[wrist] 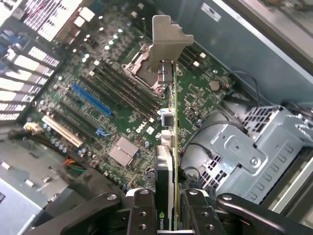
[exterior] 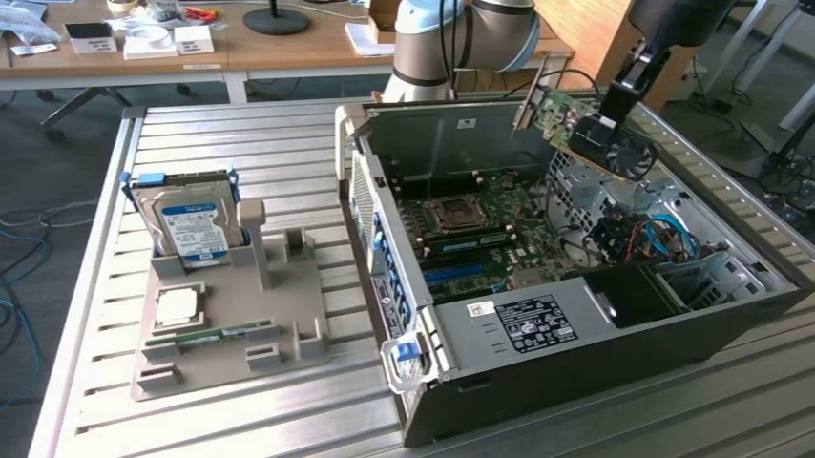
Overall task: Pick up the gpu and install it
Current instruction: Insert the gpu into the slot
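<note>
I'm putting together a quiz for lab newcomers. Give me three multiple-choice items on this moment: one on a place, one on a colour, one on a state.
1. Where is the green expansion card with the black heatsink?
A. lying on the floor
B. in the air above the open dark computer case
C. seated in a slot

2. The label on the standing hard drive is:
A. red
B. blue and white
C. yellow

3. The robot's hand is:
A. open and empty
B. shut on the card
C. gripping a cable

Answers:
1 B, the card hangs over the case's rear corner.
2 B, the label's colours show plainly.
3 B, the wrist view shows the hand clamping the card's edge.
</note>
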Tool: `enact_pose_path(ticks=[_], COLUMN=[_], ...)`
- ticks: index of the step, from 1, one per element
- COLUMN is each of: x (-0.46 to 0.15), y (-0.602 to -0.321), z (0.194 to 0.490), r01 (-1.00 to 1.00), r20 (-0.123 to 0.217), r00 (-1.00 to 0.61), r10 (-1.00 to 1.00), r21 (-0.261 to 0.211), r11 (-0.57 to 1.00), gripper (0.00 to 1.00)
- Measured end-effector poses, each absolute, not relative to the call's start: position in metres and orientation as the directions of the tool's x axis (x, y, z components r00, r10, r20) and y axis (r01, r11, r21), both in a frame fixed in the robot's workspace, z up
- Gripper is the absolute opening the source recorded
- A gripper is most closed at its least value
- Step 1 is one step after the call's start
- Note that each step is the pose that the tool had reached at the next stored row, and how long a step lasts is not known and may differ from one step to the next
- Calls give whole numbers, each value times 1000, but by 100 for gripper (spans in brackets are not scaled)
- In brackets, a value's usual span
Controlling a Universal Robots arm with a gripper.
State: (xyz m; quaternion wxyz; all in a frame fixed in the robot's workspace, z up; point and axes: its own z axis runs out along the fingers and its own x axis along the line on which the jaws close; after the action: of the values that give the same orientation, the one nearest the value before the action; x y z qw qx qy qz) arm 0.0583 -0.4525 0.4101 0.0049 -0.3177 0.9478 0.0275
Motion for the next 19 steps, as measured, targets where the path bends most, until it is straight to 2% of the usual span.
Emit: enact_pose_path(ticks=[19], x=[58], y=[-452], z=[410], r01=[-754], r20=[-27], r00=[-657], r10=[-754], r21=[49], r11=[655], gripper=[27])
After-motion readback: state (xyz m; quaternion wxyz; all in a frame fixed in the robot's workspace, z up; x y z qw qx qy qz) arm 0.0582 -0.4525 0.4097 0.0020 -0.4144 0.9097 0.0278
